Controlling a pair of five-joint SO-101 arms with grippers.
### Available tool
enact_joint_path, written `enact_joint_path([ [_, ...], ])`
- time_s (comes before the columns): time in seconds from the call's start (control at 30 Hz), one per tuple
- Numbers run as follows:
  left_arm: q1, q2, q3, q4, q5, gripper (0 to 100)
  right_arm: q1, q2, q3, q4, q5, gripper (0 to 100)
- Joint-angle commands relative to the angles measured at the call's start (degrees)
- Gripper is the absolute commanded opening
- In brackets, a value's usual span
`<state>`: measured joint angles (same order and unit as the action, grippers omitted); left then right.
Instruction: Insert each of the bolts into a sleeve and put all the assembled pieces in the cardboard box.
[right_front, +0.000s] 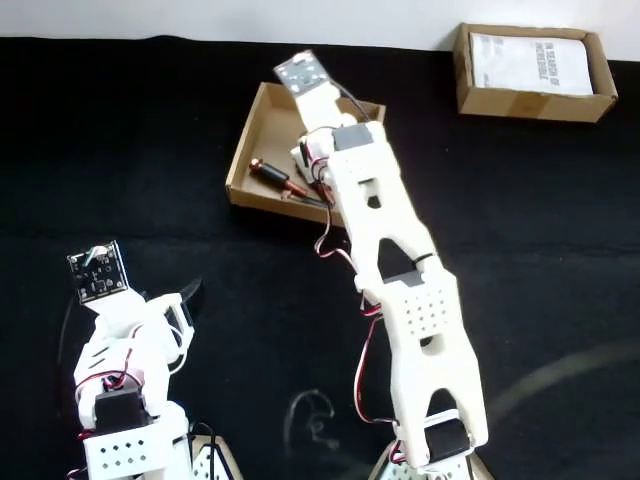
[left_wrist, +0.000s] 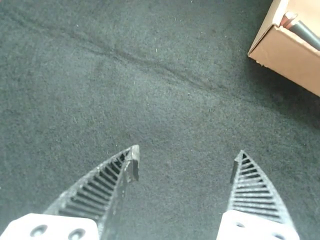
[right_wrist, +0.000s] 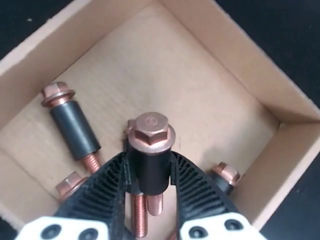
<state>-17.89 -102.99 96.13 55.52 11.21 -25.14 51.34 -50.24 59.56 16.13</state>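
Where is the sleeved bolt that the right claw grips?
In the right wrist view, the sleeved bolt is clamped in the right claw over the open cardboard box, near a second assembled piece lying inside.

Cardboard box (right_front: 258, 130) sits mid-table toward the back. Second box (right_front: 530, 98) sits at the far back right, with a paper sheet (right_front: 528, 62) lying in it. Right arm (right_front: 400, 270) runs from the front edge up over the cardboard box's right side. Right gripper (right_wrist: 148, 185) is inside the box, held piece (right_wrist: 149, 150) clamped between its fingers, bolt in sleeve. Flat piece (right_wrist: 72, 125) lies on the box floor beside it; second piece (right_wrist: 70, 184) and third piece (right_wrist: 226, 176) lie partly under the fingers, one each side. Left gripper (left_wrist: 185, 165) is at front left over bare table (left_wrist: 125, 90), jaws apart, box corner ahead, well apart.
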Motion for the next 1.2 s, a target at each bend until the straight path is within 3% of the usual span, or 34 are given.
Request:
enact_joint_path([
  [0.0,-0.5,-0.7,1.0,0.1,-0.3,30,0.0,0.1,-8.6,2.7,1.2,8.3],
  [0.17,-0.5,-0.7,1.0,0.1,-0.3,30,0.0,0.4,-11.9,8.1,4.1,23.5],
  [0.33,-0.6,-0.7,1.0,0.1,-0.3,30,0.8,-0.1,-12.7,13.0,10.6,23.5],
  [0.8,-0.7,-0.7,1.0,0.1,-0.4,30,1.2,0.0,-45.8,41.5,12.0,23.5],
  [1.0,-0.7,-0.7,1.0,0.1,-0.4,30,2.5,-0.8,-48.9,41.7,11.4,23.5],
  [1.17,-0.7,-0.7,1.0,0.4,-1.6,30,2.4,-7.9,-43.8,41.8,5.9,23.5],
])
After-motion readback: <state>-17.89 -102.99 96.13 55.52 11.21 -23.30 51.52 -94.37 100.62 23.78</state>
